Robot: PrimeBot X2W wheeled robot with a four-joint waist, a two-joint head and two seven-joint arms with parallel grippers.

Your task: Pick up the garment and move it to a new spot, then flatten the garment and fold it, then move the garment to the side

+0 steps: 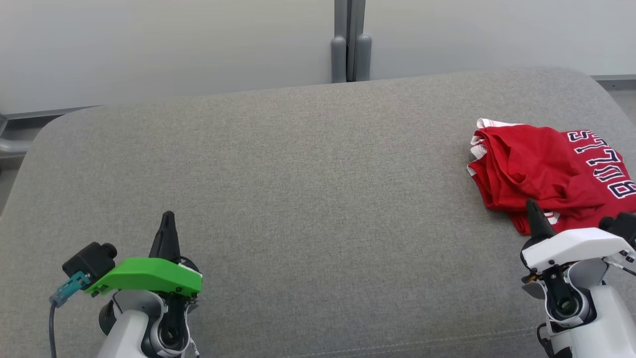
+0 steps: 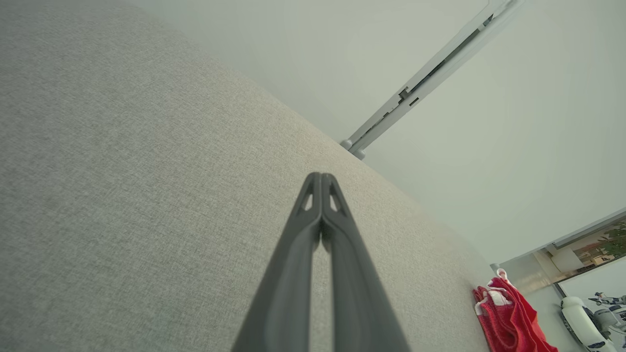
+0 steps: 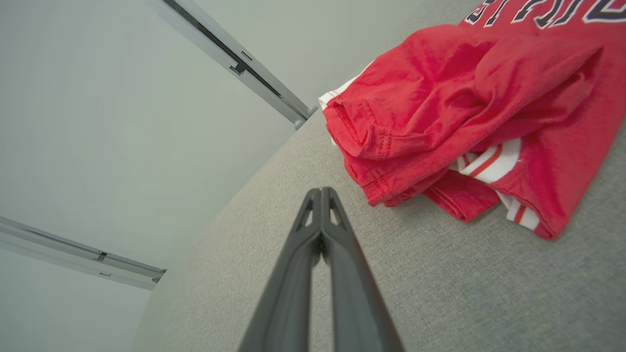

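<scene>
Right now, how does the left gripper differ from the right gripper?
The left gripper has a green cover; the right gripper has a white cover. The left gripper is over bare cushion, far from the shirt; the right gripper points at the shirt's near edge, close but not touching it. Both are shut and hold nothing.

Garment (image 1: 526,164) red, white-striped trim, dark lettering, perhaps navy; cushion (image 1: 298,199) grey weave.

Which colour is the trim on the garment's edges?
White with red stripes, on the red garment; the right wrist view shows it best.
</scene>
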